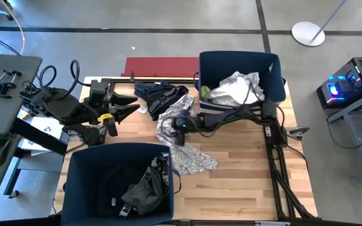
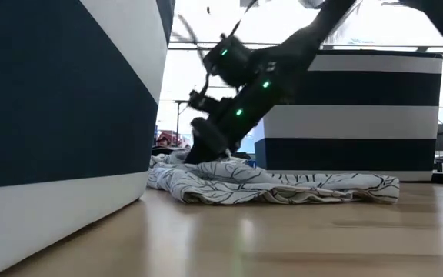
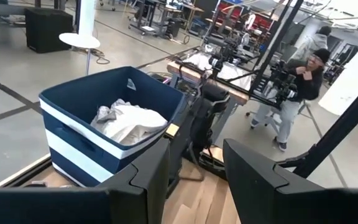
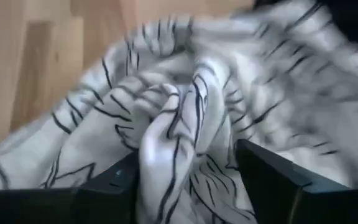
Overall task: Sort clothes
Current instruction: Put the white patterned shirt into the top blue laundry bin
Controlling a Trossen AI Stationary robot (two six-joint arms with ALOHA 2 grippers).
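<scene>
The light patterned garment point(image 1: 184, 150), a white cloth drawn over with thin black lines, lies crumpled on the pale wooden table point(image 1: 244, 182) near its middle. The right gripper point(image 4: 185, 174) is down on the garment's end toward 12 o'clock; its two dark fingers point(image 4: 272, 177) stand apart with a raised fold of the cloth between them, not yet pinched. In the low view the garment spreads flat along the table under that arm.

Just toward 11 o'clock of it lies a black garment point(image 1: 162, 95) with white lettering along a band, too small to read. At 1 o'clock stands a dark blue fabric bin with white stripes point(image 1: 209, 66), holding a white garment point(image 1: 234, 88) and a bright yellow piece point(image 1: 204, 91) at its edge. At 7 o'clock a second dark blue fabric bin point(image 1: 74, 182) holds black and dark grey garments point(image 1: 140, 191).

The left gripper point(image 1: 127, 108) waits at 9 o'clock, raised, fingers parted and holding nothing. A flat red board point(image 1: 162, 65) lies at 12 o'clock. A person point(image 3: 300, 81) stands in the room beyond.
</scene>
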